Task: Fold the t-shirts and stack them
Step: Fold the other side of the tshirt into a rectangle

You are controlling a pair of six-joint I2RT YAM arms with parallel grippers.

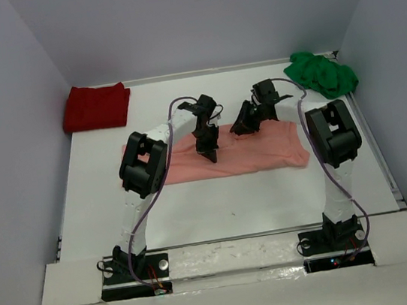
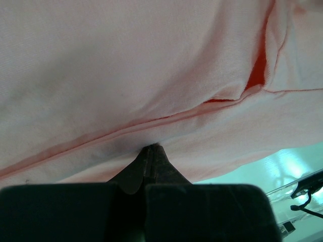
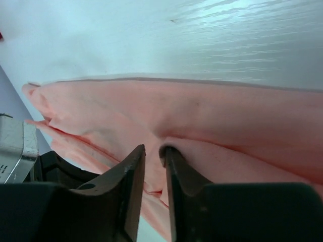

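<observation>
White worktop (image 1: pixel 234 209), salmon-pink t-shirt (image 1: pixel 264 151) at centre, mid-fold. Left hand (image 2: pixel 153 147) pinched tight on cloth; right hand (image 3: pixel 154 151) cracked apart, seemingly holding nothing. Next: right pulls away toward the far right corner.

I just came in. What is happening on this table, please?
Two robot arms are working on a pink shirt that lies as a long flat band in the middle of the table. The left claw is shut, with its tips at a fold of the cloth. The right claw is slightly open near its far edge. A red shirt lies folded at the far left corner, a green shirt crumpled at the far right.
</observation>
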